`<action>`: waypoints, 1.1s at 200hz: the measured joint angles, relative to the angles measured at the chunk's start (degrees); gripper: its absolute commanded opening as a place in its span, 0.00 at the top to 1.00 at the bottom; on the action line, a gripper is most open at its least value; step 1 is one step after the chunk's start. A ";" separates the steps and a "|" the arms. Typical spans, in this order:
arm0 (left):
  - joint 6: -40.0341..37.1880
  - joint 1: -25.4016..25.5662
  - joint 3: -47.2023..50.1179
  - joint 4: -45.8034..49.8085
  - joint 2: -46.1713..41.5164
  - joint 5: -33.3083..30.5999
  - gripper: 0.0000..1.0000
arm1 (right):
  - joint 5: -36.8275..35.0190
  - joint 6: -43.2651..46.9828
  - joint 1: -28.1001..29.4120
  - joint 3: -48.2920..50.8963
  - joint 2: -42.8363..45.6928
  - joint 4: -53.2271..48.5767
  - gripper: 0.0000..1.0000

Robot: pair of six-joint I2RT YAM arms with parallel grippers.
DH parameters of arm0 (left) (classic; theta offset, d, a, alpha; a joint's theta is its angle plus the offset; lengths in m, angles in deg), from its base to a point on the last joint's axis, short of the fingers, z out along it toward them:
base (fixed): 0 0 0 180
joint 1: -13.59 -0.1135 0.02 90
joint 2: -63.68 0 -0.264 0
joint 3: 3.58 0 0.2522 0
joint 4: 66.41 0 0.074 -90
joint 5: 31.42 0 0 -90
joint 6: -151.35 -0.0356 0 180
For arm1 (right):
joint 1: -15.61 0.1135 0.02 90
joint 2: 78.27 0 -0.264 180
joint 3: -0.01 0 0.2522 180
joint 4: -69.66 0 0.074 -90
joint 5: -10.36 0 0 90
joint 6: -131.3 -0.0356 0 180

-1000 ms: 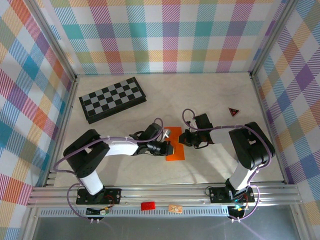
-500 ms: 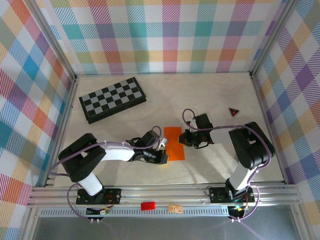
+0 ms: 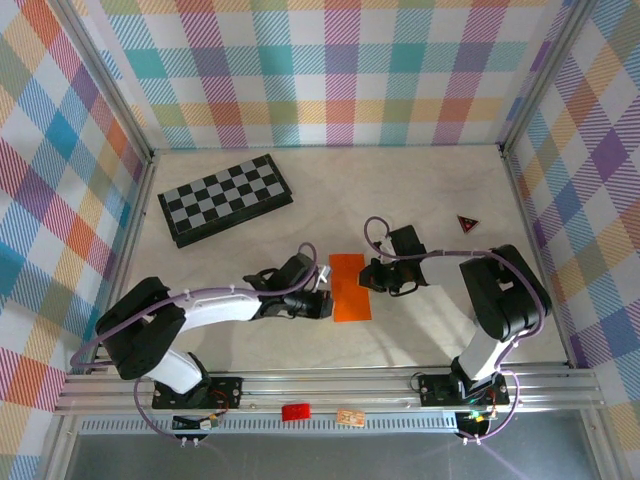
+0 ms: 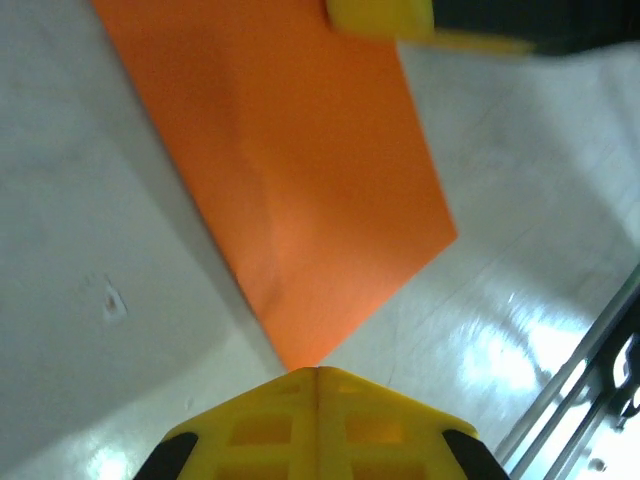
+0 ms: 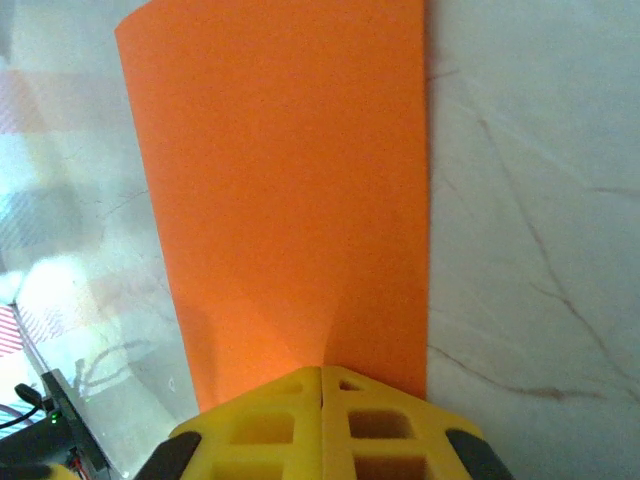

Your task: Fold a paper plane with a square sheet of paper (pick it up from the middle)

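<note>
My left gripper (image 3: 322, 304) is shut tight, its two yellow fingers pressed together with no gap. The orange paper (image 3: 350, 287) lies flat on the worktop (image 3: 250, 345) right in front of it, folded into a narrow shape. The paper's near corner almost meets my left fingertips. My right gripper (image 3: 371, 276) is shut tight too. Its tips sit at the paper's other long edge, and the paper runs straight out ahead of it. I cannot tell if that gripper has nipped the edge or just rests on it.
</note>
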 measured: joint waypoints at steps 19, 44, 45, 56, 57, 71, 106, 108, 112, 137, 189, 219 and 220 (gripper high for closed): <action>2.08 -3.87 -4.63 0.48 1.77 0.81 0.94 | -1.20 -0.09 0.00 -1.01 3.65 -3.48 0.79; 4.37 -7.19 -11.52 0.24 5.75 2.10 0.93 | -3.52 -0.24 0.00 -1.46 11.15 -6.36 0.72; 4.39 -7.26 -11.69 0.22 5.88 2.14 0.93 | -3.61 -0.24 0.00 -1.44 11.58 -6.56 0.72; 4.83 -8.02 -14.53 0.28 8.28 2.78 0.92 | -4.85 -0.74 0.00 -1.33 15.04 -7.72 0.67; 4.87 -8.09 -14.71 0.31 8.44 2.84 0.92 | -4.96 -0.72 0.00 -1.29 15.26 -7.74 0.67; 5.46 -9.05 -17.64 0.26 11.69 3.87 0.92 | -6.80 -1.53 0.00 0.00 19.56 -8.72 0.67; 7.21 -11.21 -22.34 0.09 20.44 7.06 0.91 | -7.96 -3.08 0.00 4.44 25.05 -11.93 0.67; 7.19 -11.30 -22.64 0.13 21.00 7.13 0.91 | -7.82 -3.10 0.00 4.68 25.09 -12.09 0.67; 7.34 -11.50 -23.19 0.33 21.84 7.30 0.91 | -7.67 -3.32 0.00 5.03 25.11 -12.26 0.68; 7.28 -12.09 -26.18 2.25 25.68 7.69 0.90 | -5.55 -4.13 0.00 6.60 25.07 -13.51 0.68; 5.81 -13.00 -28.79 4.22 26.69 8.20 0.89 | -1.05 -5.05 0.00 7.89 24.70 -13.62 0.63; 5.60 -13.79 -28.81 4.17 28.00 9.33 0.89 | 1.77 -5.77 0.00 7.89 22.56 -13.62 0.61; 5.60 -13.79 -28.79 4.17 28.06 9.35 0.89 | 1.84 -5.84 0.00 7.89 22.49 -13.60 0.61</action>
